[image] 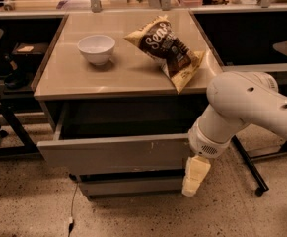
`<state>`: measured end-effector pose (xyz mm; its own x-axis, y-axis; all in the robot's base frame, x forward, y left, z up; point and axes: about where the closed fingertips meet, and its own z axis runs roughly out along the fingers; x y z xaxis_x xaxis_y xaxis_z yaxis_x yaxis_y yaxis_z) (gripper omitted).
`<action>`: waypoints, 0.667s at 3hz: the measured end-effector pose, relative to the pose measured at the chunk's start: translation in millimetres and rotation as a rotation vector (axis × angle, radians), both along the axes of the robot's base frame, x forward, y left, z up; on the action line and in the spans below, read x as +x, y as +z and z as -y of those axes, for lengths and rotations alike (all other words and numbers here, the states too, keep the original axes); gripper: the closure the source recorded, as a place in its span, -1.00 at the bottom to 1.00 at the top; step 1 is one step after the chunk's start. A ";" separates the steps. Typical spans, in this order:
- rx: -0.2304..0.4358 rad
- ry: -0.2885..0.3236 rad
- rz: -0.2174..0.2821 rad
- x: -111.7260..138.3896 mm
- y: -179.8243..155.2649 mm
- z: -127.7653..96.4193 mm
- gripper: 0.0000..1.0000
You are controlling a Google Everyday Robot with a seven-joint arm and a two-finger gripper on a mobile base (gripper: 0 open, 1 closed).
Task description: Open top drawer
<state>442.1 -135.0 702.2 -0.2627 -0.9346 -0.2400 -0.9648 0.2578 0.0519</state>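
Pointing the pale gripper (196, 176) straight down toward the speckled floor (29, 201), just off the right end of the top drawer (113, 154) and hanging below its lower edge. Holding it spread open, giving no way of telling whether touching the drawer. Reaching in from the right edge with a thick white arm (246, 107), its wrist overlapping the right end of the drawer front.

Showing the top drawer standing partly pulled out, its wide grey front sitting forward of the cabinet, bearing pale scratches right of centre and leaving a dark gap behind it under the table (84, 78). Revealing a narrower grey drawer front (133, 185) set back beneath it, and a thin dark cable (73, 206) trailing across the floor at lower left.

Moving back onto the beige tabletop: displaying a white bowl (96, 48) resting upright left of centre and a brown-and-yellow snack bag (167, 51) lying to its right, well apart from it, one corner reaching the table's front edge.

Taking in, farther off, a dark chair frame (0, 127) at left, a dark wheeled stand (251, 167) at right, and a cluttered counter (133, 4) running along the back.
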 end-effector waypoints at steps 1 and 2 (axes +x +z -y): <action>-0.017 0.021 0.029 14.5 -0.9 -3.2 -1.00; -0.031 0.025 0.033 34.9 -13.6 -4.3 -1.00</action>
